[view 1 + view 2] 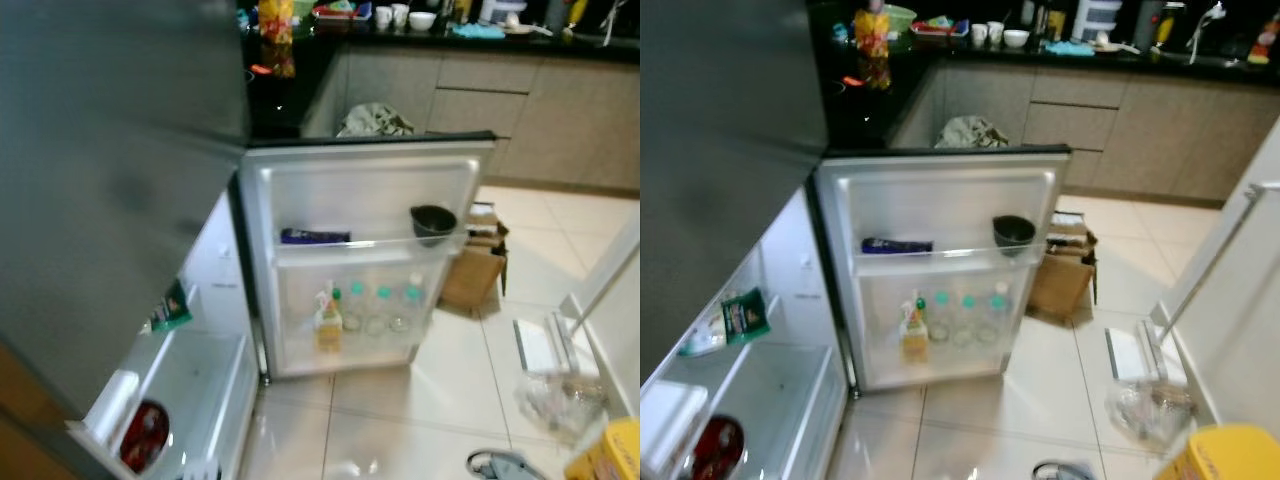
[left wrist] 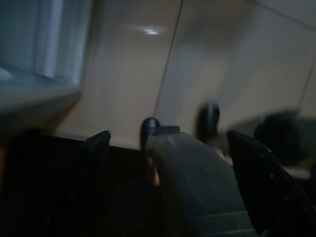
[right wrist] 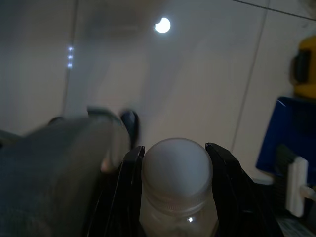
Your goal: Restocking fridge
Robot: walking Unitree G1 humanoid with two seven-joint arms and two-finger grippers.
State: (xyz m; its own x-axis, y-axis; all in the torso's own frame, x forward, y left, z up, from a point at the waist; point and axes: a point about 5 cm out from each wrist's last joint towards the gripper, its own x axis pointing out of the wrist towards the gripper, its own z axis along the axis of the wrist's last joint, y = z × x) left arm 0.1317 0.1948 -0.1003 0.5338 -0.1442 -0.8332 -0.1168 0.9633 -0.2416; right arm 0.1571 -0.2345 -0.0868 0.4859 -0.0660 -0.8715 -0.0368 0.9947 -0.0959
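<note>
Bottle (image 3: 177, 182) clamped between right gripper (image 3: 175, 158) fingers

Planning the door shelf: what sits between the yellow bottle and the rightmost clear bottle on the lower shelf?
Two clear bottles with green caps, seen in both eye views.

1. A black kitchen counter (image 1: 300, 90) runs along grey-brown cabinet fronts (image 1: 520, 110).
2. White cups and a small white bowl (image 1: 405, 16) stand on it near a teal cloth (image 1: 478, 31).
3. A crumpled grey-green cloth (image 1: 372, 121) lies behind the open door.
4. A brown cardboard box (image 1: 478, 262) sits on the glossy cream tiled floor (image 1: 450, 390).
</note>
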